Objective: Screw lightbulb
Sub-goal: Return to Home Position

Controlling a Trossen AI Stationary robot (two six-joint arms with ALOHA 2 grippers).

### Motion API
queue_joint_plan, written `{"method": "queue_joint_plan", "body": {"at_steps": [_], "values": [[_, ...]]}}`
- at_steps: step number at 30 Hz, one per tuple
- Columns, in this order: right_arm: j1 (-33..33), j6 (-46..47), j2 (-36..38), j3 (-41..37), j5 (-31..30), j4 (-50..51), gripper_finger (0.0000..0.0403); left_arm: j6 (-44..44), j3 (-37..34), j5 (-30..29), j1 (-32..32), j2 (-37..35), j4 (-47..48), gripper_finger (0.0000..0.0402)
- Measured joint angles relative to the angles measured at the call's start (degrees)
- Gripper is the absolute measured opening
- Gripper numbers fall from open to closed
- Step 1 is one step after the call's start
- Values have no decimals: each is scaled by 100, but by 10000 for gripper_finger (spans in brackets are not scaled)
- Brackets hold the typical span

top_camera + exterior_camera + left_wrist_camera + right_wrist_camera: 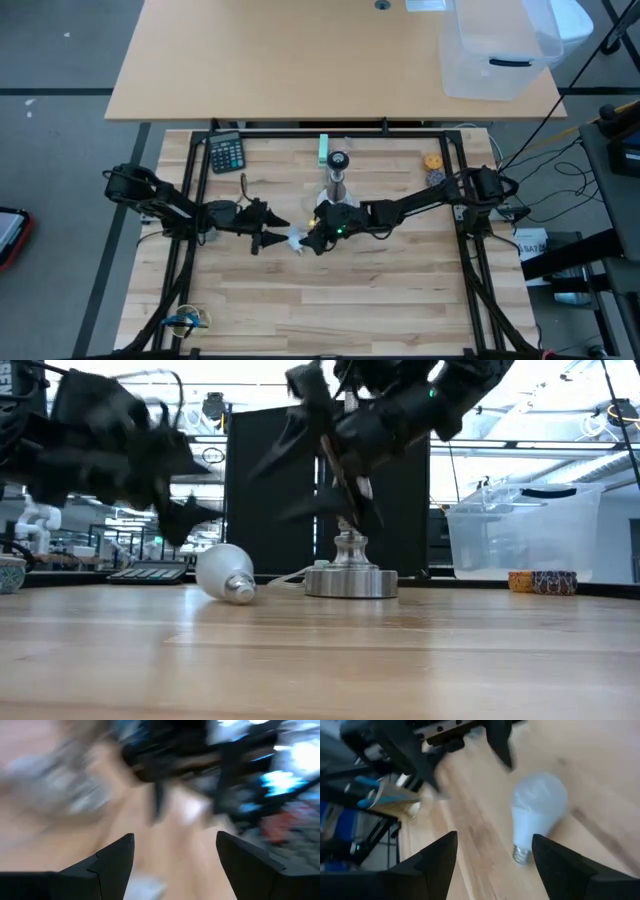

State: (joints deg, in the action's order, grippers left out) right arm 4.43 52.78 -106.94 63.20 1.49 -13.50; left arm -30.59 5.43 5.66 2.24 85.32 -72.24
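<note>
Bulb loose on the table, both grippers released beside it.

The bulb (pixel 297 241) lies on its side on the wooden table (pixel 400 300), at about 7 o'clock from the lamp (pixel 338 178) and not touching it. In the low view its screw end is on the side nearer the lamp's round foot. The left gripper (pixel 270 232) hangs at the bulb's 9 o'clock, raised off the wood, fingers spread and holding nothing. The right gripper (pixel 316 241) is at the bulb's 3 o'clock, just beside it and also lifted. Its fingers are parted and empty, and its wrist view shows the bulb resting on the boards beyond them. A calculator (pixel 227 152) sits toward the table's 11 o'clock corner. A clear bin (pixel 495 50) stands on the desk beyond, at 1 o'clock.
</note>
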Motion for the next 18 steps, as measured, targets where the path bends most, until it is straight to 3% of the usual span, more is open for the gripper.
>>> {"method": "queue_joint_plan", "body": {"at_steps": [6, 12, 18], "values": [[44, -1709, 553, 0, 437, -345, 244, 443, 24, 1782, -81, -377, -1803, 284], [141, -3010, 1146, 0, 1372, -675, 244, 553, 477, 4217, -245, -1189, -1747, 284], [302, -4137, 1428, 2, 2659, -1160, 244, 520, 1130, 6065, -27, -1616, -1743, 284]]}}
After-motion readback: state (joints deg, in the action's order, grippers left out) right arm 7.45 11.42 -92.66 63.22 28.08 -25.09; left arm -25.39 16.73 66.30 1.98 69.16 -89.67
